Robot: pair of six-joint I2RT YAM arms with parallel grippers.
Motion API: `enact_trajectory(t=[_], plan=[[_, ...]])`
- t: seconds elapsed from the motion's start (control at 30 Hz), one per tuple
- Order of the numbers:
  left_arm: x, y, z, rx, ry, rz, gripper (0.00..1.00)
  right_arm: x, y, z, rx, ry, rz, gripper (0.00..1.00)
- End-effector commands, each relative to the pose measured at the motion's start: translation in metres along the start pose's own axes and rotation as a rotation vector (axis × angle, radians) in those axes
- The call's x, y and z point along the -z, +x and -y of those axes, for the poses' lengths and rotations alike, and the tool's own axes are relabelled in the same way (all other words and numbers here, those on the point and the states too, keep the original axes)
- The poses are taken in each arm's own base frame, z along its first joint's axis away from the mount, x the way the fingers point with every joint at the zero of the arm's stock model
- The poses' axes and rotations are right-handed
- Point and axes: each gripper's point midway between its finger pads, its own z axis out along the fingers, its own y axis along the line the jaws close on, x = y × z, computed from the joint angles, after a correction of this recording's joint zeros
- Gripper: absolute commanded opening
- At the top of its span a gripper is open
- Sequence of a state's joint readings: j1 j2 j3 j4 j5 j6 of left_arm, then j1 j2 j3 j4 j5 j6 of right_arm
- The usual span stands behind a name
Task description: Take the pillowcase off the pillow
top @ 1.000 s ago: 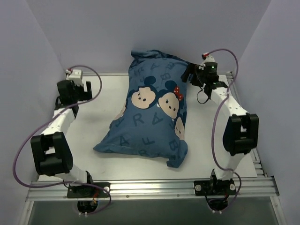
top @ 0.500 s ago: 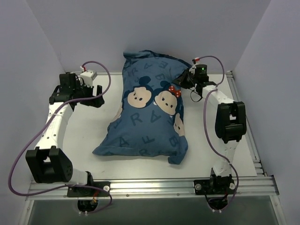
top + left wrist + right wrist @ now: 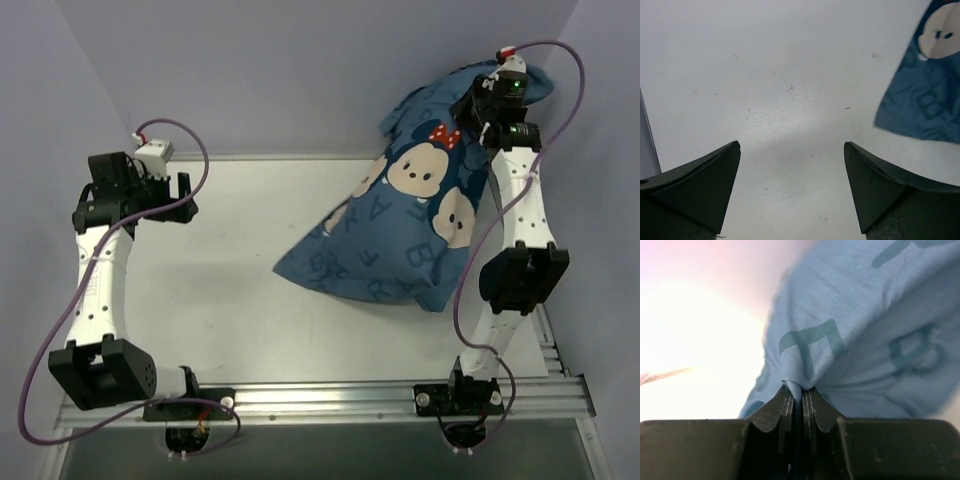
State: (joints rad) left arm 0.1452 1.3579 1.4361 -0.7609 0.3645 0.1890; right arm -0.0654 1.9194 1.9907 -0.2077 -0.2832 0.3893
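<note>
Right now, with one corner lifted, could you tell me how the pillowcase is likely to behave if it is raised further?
Probably floppy: the pillowcase bunches into folds where the right tool pinches it. It seems bulky yet light, hanging plump from one small pinch. Its lower end rests on the table and may drag.

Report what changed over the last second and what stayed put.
The right gripper shut on a fold of the pillowcase at its far end and hauled it up and toward the far right corner. Only the cloth's near end still lies on the table. The left gripper stayed open and empty over the left side.
</note>
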Motion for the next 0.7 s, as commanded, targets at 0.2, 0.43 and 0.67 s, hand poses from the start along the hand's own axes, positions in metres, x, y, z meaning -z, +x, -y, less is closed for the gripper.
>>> enact_trajectory(t=[0.2, 0.43, 0.67], plan=[[0.028, -0.023, -0.016, 0.080, -0.023, 0.096, 0.94, 0.124, -0.028, -0.225, 0.835, -0.151, 0.331, 0.00], [0.048, -0.028, -0.029, 0.139, -0.004, 0.151, 0.94, 0.119, 0.263, -0.270, 1.312, -0.414, -0.154, 0.00], [0.057, -0.028, -0.050, 0.143, -0.085, 0.158, 0.94, 0.151, 0.369, -0.216, 1.306, -0.518, -0.352, 0.00]])
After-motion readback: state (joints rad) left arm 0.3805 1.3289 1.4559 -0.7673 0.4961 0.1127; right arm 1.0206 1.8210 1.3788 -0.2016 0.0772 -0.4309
